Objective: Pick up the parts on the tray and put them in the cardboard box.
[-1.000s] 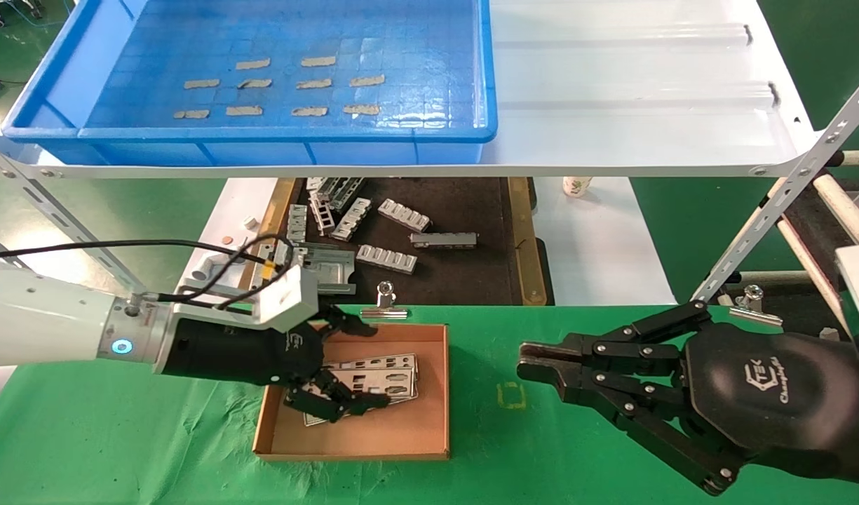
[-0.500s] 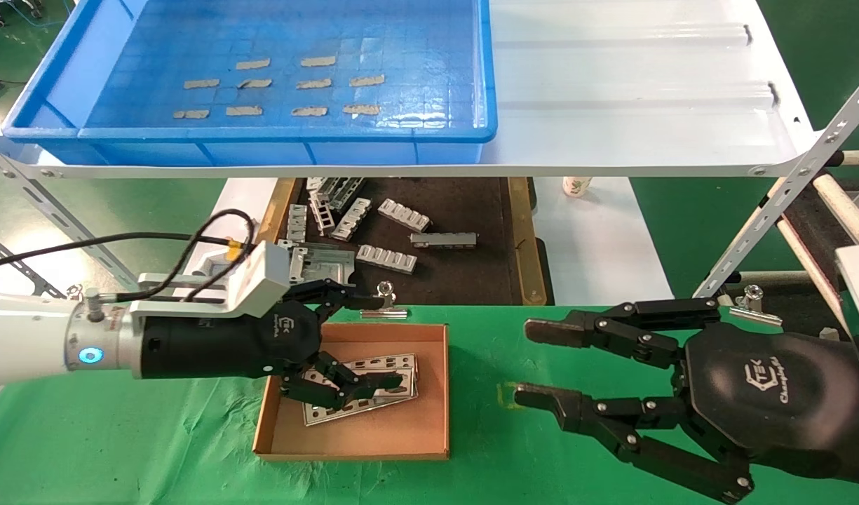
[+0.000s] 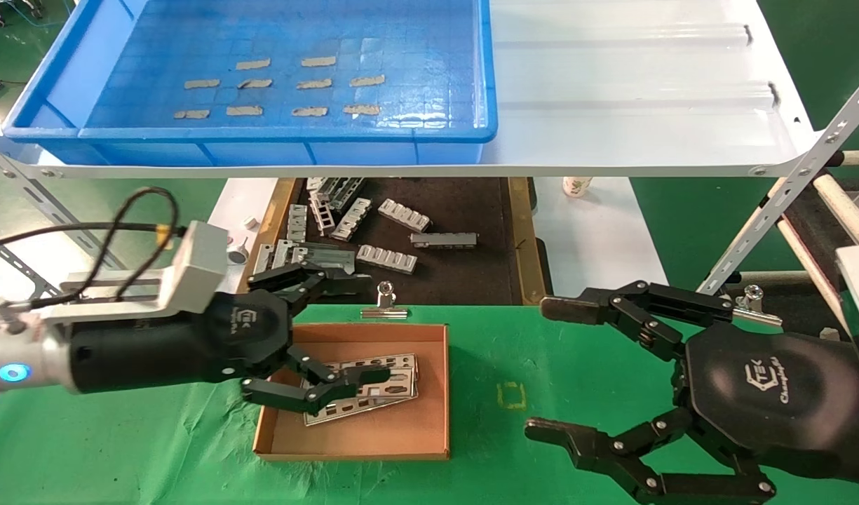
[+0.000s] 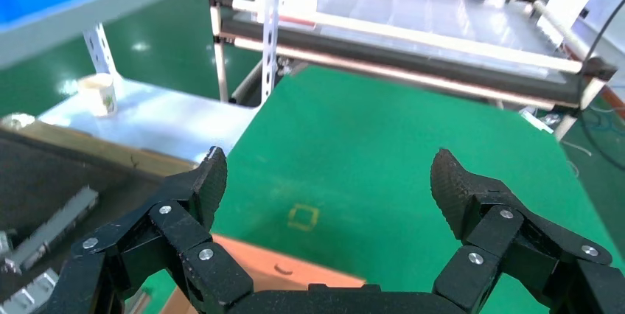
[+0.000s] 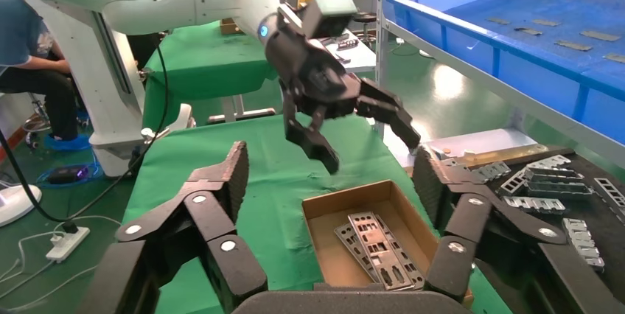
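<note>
Right gripper (image 3: 541, 368): nearest me, over the green cloth (image 3: 576, 365) to the right of the box. I see its fingers splayed wide now, where a second ago they were nearly closed; it holds nothing.

Left gripper (image 3: 362, 330): jaws spread and empty. I read it as pulling back and up toward my left, since a second ago it was low over the stack.

Parts (image 3: 373, 382): silver plates stacked in the cardboard box (image 3: 352, 442), lying loose with no finger on them, though the lower left finger hangs above the stack's edge.

Meaning: I judge the drop finished and both grippers free.

Dark tray (image 3: 464, 280): beyond the box, holding the ribbed brackets (image 3: 387, 258).

Tray (image 3: 261, 137): farthest, on the white shelf (image 3: 632, 112); I see only tape strips on its floor, so I judge nothing is left to fetch.
</note>
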Robot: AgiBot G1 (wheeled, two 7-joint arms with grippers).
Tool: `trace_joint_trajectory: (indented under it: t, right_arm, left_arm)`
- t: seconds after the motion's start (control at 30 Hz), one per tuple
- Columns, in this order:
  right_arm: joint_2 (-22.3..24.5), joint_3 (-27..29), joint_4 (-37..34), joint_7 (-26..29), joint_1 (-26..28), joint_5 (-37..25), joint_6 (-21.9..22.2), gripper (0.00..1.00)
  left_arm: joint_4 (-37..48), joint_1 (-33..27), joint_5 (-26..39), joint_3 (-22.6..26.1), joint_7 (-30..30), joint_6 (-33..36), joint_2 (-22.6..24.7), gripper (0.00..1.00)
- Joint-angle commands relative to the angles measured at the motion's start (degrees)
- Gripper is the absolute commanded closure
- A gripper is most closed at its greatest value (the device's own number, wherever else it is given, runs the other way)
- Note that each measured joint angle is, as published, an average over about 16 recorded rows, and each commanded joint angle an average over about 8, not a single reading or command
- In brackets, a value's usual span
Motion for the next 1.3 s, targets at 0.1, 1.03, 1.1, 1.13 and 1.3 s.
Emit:
trace_joint_trajectory:
  t: [0.1,1.03,1.1,1.13,1.3]
  right_arm:
    - [0.0,0.0,0.0,0.0,0.0,0.0,0.0,0.0]
    - [0.0,0.0,0.0,0.0,0.0,0.0,0.0,0.0]
    - [0.0,0.0,0.0,0.0,0.0,0.0,0.0,0.0]
    - [0.0,0.0,0.0,0.0,0.0,0.0,0.0,0.0]
    - [0.0,0.0,0.0,0.0,0.0,0.0,0.0,0.0]
  left_arm:
    - [-4.6,2.3,-1.7,-2.5,-2.0,0.0,-2.0,0.0]
    - [-29.2,14.6,-10.6,-15.5,-12.0,0.2,-12.6,0.0]
    - [-28.9,14.4,-10.5,-15.4,-11.9,0.2,-12.5,0.0]
    - [-28.7,14.4,-10.4,-15.3,-11.9,0.2,-12.4,0.0]
    - [-28.1,14.1,-10.2,-15.0,-11.7,0.2,-12.2,0.0]
